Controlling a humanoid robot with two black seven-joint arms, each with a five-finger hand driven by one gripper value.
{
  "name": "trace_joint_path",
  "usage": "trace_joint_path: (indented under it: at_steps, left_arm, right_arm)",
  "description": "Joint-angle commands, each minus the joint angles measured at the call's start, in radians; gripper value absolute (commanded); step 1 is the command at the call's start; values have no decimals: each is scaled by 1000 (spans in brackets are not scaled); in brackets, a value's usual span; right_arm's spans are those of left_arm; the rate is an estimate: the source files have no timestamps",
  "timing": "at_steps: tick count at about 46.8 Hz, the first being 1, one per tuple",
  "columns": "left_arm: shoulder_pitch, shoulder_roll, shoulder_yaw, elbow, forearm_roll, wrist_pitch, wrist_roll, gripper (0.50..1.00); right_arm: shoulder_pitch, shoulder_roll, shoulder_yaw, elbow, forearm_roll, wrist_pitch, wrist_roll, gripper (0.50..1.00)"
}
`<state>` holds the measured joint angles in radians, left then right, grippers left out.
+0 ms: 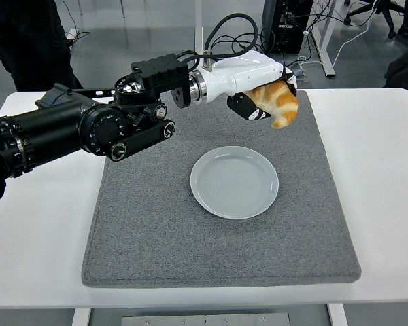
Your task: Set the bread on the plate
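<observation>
Bread (279,103) sits in our left hand (255,87), the fingers wrapped around it from the side so that its lower end pokes out toward the right. We hold it in the air over the far part of the grey mat (156,224), beyond the plate (234,182) and a little to its right. Nothing touches the plate yet; it lies bare near the mat's middle, well apart from the bread.

We judge this to be the carry step: the grasp is made and the load is on its way, but the placing has not begun. Our left arm (81,129) reaches in from the left edge, stretched across the mat's far left corner. Our right arm does not show at all.

What comes next, as we read it, is to bring the hand toward us and slightly left until the bread hangs over the plate's centre, then lower it close to the dish before letting the fingers go. Dropping from this height would risk a bounce or a roll off the rim, since the bread looks curved and light. We would also want the wrist turned so the bread lands on its long side.

A person in dark clothes (27,41) stands at the top left, behind the table (381,204).
</observation>
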<state>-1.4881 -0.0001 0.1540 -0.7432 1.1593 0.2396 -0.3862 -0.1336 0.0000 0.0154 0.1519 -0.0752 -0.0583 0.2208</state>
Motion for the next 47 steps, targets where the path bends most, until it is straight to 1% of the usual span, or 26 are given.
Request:
trace_joint_path:
  at_steps: [1,27,37,47]
  left_arm:
    - [3,0,28,1,-1,0,-2,500]
    - [149,0,151,1,19,12,-2,500]
    - [192,0,153,1,57,30,-2,500]
    - [207,0,154,7,60,41,0,500]
  right_arm:
    - [0,0,0,0,0,0,0,1000]
    - [0,0,0,0,0,0,-1,1000]
    - [0,0,0,0,0,0,0,1000]
    - [0,0,0,0,0,0,0,1000]
